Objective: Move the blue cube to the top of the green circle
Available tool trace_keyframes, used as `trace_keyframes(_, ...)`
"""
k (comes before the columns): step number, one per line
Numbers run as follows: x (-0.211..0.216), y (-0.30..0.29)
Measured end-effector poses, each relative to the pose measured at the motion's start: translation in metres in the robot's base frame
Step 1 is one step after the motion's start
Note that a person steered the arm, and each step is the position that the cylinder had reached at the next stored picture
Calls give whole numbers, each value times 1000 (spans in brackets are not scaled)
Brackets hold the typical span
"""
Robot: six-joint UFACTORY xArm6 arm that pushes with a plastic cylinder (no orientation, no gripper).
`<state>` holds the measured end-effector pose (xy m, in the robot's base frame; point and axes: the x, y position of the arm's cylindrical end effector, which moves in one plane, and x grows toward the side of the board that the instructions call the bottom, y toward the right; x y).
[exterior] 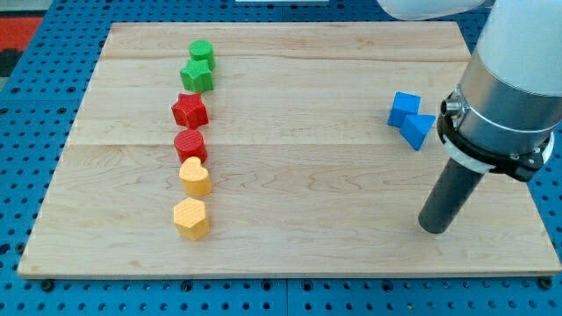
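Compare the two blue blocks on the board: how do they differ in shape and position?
The blue cube shows a square top face; the blue triangular block narrows to a point toward the view's bottom. The blue cube lies nearer the view's top and left; the blue triangular block lies lower and nearer my tip. Both share the same blue, touch each other, and lie far right of the green circle.

A white arm housing (pixel 518 44) is showing above a grey cylinder ringed in black, narrowing into a dark rod ending at my tip (pixel 432 228).
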<state>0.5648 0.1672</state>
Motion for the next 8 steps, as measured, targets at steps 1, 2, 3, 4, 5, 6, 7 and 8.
trace_keyframes(1, -54, 4)
trace_keyframes(2, -112, 15)
trace_keyframes(3, -157, -13)
trace_keyframes(4, -187, -24)
trace_keyframes(5, -169, -32)
trace_keyframes(6, -176, 35)
trace_keyframes(7, -219, 48)
trace_keyframes(8, -254, 31)
